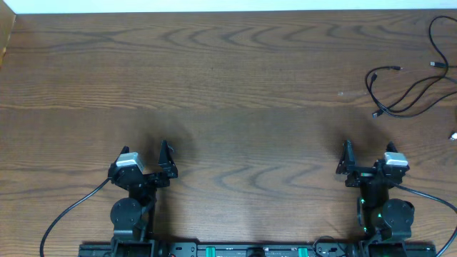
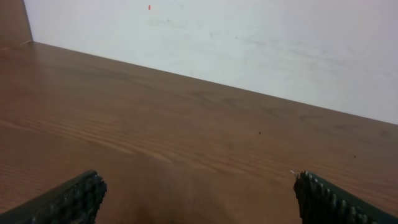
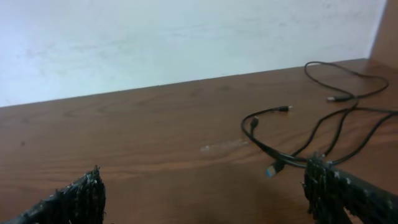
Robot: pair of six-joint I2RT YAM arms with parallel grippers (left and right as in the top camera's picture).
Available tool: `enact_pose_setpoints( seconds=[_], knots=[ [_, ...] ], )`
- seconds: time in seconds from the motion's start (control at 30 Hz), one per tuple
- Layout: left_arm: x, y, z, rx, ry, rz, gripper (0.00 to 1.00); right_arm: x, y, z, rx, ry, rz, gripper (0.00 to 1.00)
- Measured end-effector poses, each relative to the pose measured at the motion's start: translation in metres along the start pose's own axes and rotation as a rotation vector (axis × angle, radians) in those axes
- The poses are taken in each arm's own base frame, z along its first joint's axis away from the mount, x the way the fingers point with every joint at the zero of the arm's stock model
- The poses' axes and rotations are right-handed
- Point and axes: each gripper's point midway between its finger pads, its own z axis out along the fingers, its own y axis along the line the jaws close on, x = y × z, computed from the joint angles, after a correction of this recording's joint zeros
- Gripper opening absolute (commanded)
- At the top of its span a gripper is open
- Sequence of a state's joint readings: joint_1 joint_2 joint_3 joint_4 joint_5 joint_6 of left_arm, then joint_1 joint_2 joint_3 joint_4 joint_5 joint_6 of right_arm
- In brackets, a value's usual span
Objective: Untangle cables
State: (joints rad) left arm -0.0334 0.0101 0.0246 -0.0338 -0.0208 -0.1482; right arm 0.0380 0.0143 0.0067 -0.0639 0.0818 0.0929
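The brown wood-grain worktop (image 1: 228, 86) fills the overhead view, and a white wall (image 2: 249, 37) rises behind its far edge. The right tool (image 1: 348, 160) sits close to the near edge. Its two ribbed fingers (image 3: 339, 196) are spread wide with only bare wood between them, so it grips nothing. Well apart to the left of the right tool, at about the same depth, is the left tool (image 1: 167, 158). It is likewise spread wide and empty, and its dark pads (image 2: 68, 199) show only at the bottom corners of the left wrist view.

Beyond the right tool and off to its right lie the thin black cables (image 1: 408, 100). They form loose loops that cross one another flat on the wood, well apart from both tools. A further black cord (image 1: 433, 36) curves still farther from the right tool and runs past the picture's edge.

The cable end nearest the right tool is a blue-tipped plug (image 3: 272, 170). A second small plug (image 3: 285, 108) lies farther beyond it. A pale speck (image 1: 453, 134) at the overhead's right edge is too small to identify.
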Motion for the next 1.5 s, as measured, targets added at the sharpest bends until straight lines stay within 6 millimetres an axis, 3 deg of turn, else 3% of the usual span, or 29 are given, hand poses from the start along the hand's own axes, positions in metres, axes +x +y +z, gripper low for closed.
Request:
enact_pose_setpoints(
  seconds=[0.43, 1.5],
  knots=[
    [0.0, 0.0, 0.0, 0.0, 0.0, 0.0, 0.98, 0.0004, 0.0009, 0.0, -0.006, 0.001, -0.076, 0.99],
    [0.0, 0.0, 0.0, 0.0, 0.0, 0.0, 0.98, 0.0001, 0.001, 0.0, -0.006, 0.0, -0.079, 0.99]
  ],
)
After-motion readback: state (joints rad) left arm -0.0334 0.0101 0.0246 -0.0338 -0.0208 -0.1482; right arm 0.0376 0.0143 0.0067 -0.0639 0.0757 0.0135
